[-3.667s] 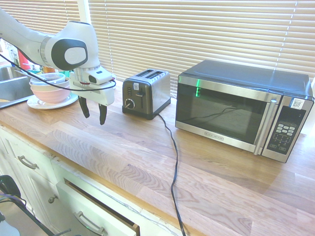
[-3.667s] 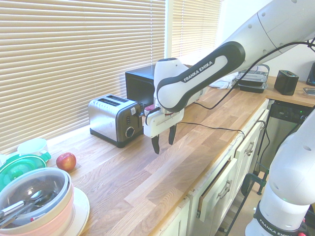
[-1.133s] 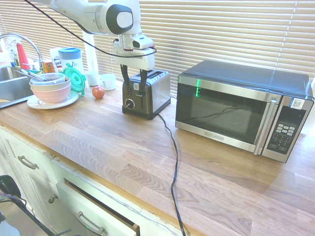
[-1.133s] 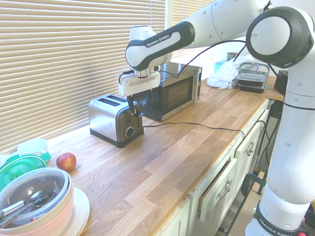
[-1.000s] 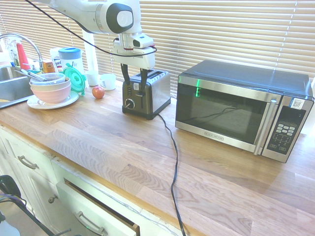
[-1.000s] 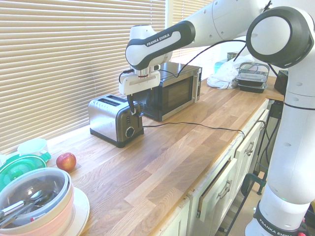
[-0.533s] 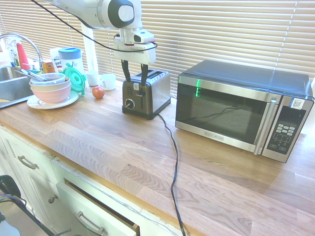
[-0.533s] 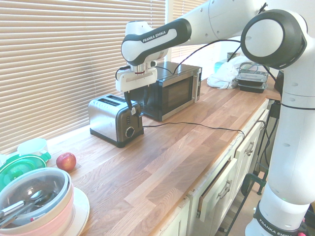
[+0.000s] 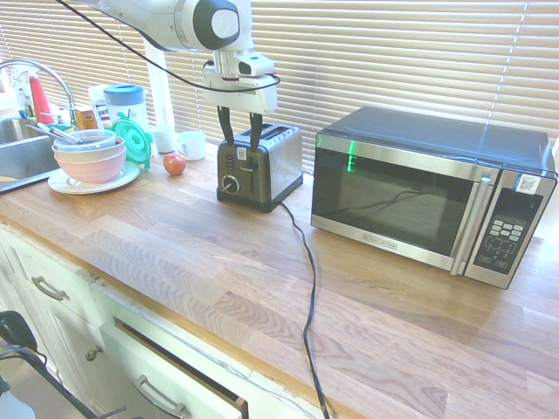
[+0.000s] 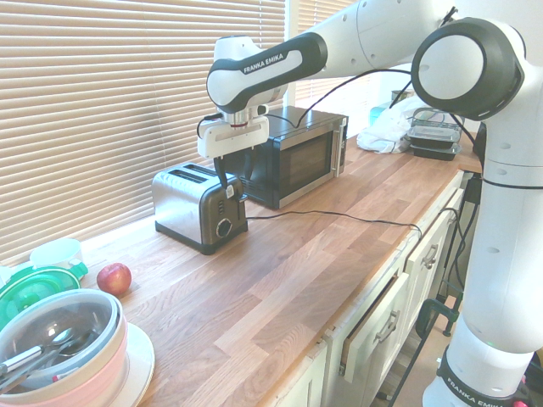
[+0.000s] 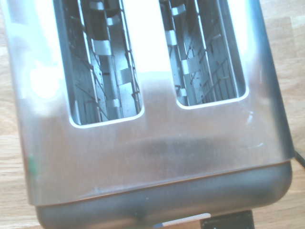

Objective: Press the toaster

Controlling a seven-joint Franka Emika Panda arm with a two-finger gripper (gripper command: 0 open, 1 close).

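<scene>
- You have a long wooden table [image 9: 175, 253] running under the window blinds, and everything for this job sits on it.
- The microwave [image 9: 428, 196] stands just beside the target on the table; it is the bigger steel-and-black box, so don't confuse the two.
- The arm [image 10: 280, 59] reaches in high over the table with the wrist pointing straight down, which suits a downward push on a lever.
- The toaster [image 9: 259, 166] sits near the back of the table by the blinds, its black front panel facing the room so the lever and knob are reachable from above and in front.
- A stack of bowls on a plate [image 9: 87, 161] sits well apart by the sink, out of the way.
- The gripper [image 9: 240, 140] hangs over the front end of the toaster; the jaws are spread apart, holding nothing, with the tips down at about the level of the toaster's top, in front of its panel.
- Neither fingertip touches the lever.
- The wrist view looks straight into the two empty slots.
- An apple [image 9: 175, 163] lies near the toaster, clear of the arm.
- Judging by this, the press itself is not yet done.
</scene>
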